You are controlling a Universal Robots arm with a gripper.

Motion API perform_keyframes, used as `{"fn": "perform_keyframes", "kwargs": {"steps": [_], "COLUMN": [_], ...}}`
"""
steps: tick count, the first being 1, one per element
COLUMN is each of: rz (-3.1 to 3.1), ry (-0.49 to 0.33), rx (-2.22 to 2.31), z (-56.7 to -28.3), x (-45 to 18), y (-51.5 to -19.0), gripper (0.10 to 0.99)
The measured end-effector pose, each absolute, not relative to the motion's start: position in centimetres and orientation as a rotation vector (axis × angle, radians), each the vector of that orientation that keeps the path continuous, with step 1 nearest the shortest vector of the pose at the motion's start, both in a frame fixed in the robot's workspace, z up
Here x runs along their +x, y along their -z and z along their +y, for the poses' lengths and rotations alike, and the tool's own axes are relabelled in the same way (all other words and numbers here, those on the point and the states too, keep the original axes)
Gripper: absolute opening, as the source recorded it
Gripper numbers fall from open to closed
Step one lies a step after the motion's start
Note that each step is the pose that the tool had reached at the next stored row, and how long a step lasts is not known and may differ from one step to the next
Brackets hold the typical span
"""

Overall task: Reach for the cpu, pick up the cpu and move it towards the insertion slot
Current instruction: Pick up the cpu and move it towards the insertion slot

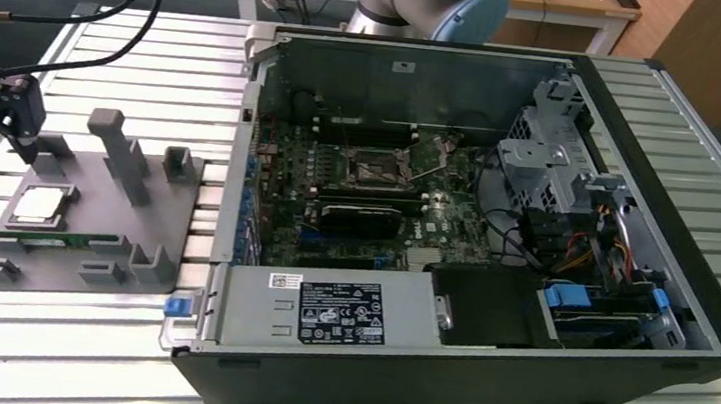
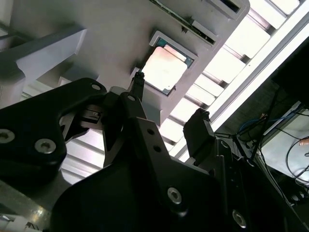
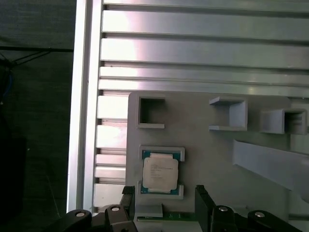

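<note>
So the cpu [image 3: 160, 173] is sitting flat, silver top up, in its little framed nest on the grey fixture plate [image 3: 207, 159]. Nothing has hold of it. In the first wrist view the two black fingers [image 3: 126, 192] sit either side of the nest's near edge, and the chip lies just past their tips, roughly lined up with the gap between them. Same story in the second wrist view: one fingertip pokes in right at a corner of the chip's frame, the other stands well off to the side.

The gripper [image 1: 22, 131] has its jaws spread wide, wider than the chip, and they're gripping nothing. I can't tell whether the tips touch the plate.

In the exterior view the gripper hangs over the far corner of the plate, on the exterior view's left, with the chip just nearer the camera than the fingers. A green memory stick [image 1: 42, 241] lies in a groove just beside the chip, on its near side.

The insertion slot [image 1: 378, 172] is well apart from all that, on the motherboard inside the open computer case [image 1: 450, 372] to the exterior view's right. Everything sits on a slatted metal table [image 1: 107, 55].
</note>
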State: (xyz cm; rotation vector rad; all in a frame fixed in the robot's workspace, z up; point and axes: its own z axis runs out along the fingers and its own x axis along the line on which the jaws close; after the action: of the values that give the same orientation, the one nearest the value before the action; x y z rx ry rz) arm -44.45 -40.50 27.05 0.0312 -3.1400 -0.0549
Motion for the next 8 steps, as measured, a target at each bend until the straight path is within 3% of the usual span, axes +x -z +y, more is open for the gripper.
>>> {"fn": "perform_keyframes", "kwargs": {"steps": [8], "rz": [-3.136], "ry": [0.054], "rx": [0.031], "z": [-40.54], "x": [-44.44], "y": [-26.51], "gripper": [0.604]}}
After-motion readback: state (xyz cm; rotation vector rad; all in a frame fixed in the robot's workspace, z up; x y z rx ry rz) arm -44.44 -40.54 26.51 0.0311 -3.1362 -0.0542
